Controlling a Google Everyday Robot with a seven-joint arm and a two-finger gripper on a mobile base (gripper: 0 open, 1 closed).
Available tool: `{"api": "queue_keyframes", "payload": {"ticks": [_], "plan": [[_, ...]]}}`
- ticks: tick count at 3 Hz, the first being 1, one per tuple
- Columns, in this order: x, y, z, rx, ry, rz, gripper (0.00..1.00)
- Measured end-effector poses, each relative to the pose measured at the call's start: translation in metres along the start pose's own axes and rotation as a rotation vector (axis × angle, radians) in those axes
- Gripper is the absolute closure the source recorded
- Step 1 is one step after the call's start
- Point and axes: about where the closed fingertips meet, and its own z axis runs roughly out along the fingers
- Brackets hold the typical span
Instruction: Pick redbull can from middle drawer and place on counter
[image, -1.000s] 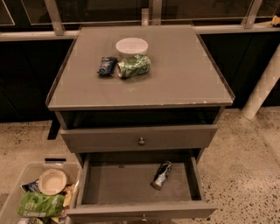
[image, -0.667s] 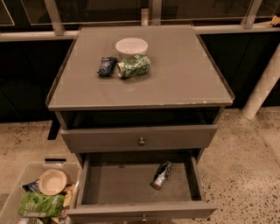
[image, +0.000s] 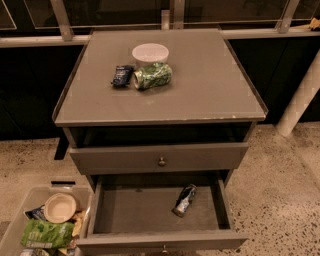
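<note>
Redbull can (image: 184, 200) lies flat in the open middle drawer (image: 140, 212), ready to grab. Gripper is out of sight, so I cannot tell if it holds anything.

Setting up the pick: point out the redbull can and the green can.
redbull can (image: 184, 200), camera view, middle of its body.
green can (image: 153, 76), camera view, its patterned side.
gripper: nowhere in the camera view.

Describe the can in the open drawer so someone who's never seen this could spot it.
Find the grey cabinet; its lower drawer is pulled open, with the end effector nowhere in view. Toward the drawer's right side lies a slim silver and dark blue can, tipped on its side. It is alone in there, and narrower than the fat green can on the counter above.
</note>
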Motion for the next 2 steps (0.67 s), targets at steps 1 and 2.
{"api": "queue_keyframes", "payload": {"ticks": [1, 2], "plan": [[-0.047, -0.055, -0.009, 0.221, -0.042, -0.092, 0.00], [-0.104, -0.105, -0.031, 0.410, -0.095, -0.145, 0.00]]}}
